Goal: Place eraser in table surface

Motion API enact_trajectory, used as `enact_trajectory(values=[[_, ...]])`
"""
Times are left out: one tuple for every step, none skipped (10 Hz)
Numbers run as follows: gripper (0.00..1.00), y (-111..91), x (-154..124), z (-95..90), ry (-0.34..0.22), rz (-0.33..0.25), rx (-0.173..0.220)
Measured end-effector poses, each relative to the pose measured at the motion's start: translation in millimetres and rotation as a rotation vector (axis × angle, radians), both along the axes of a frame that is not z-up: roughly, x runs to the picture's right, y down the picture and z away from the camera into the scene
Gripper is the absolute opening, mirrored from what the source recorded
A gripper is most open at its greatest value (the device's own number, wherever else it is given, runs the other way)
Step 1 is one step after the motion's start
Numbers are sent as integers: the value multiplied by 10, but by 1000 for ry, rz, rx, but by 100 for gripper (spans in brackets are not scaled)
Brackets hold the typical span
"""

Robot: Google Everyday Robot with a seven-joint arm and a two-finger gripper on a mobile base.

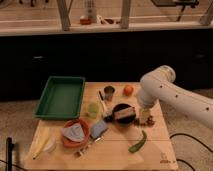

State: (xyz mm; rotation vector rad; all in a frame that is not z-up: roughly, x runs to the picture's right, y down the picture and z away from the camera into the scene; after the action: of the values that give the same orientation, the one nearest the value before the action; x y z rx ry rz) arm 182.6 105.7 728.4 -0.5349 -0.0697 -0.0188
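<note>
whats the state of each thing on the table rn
eraser: lying flat across the dark bowl, not on bare wood
gripper: well above the table surface, to the right of the eraser
green tray: empty
orange bowl: holds a crumpled grey cloth
green cup: upright
metal cup: upright

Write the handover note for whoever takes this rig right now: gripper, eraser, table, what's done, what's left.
Gripper: well above the right side of the table surface, just right of the eraser. Its grip state cannot be told.
Eraser: lies at a dark round bowl, centre-right, apparently on it rather than on bare wood.
Done: eraser is at the table, within the gripper's reach.
Left: probably set the eraser down on bare planks, then back the arm away.
</note>
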Motion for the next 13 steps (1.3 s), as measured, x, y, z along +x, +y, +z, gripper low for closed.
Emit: enact_trajectory(values=[[80,-12,-17,28,-3,-3,1],[80,-25,-35,39,-8,-8,3],[80,-30,-66,65,-14,-17,3],[80,-31,-109,91,-20,-27,2],[80,-35,-144,117,-26,-34,2],[80,-40,-153,141,-29,-40,1],[80,-40,-163,161,-33,-46,0],[80,-41,-181,182,-37,-55,0],[80,-34,-233,210,-44,-65,-3],[80,-37,-274,234,-50,-74,-3],[80,-29,-276,260,-53,-84,-4],[80,-19,-268,277,-55,-89,-5],[80,-10,-291,306,-61,-99,-6]])
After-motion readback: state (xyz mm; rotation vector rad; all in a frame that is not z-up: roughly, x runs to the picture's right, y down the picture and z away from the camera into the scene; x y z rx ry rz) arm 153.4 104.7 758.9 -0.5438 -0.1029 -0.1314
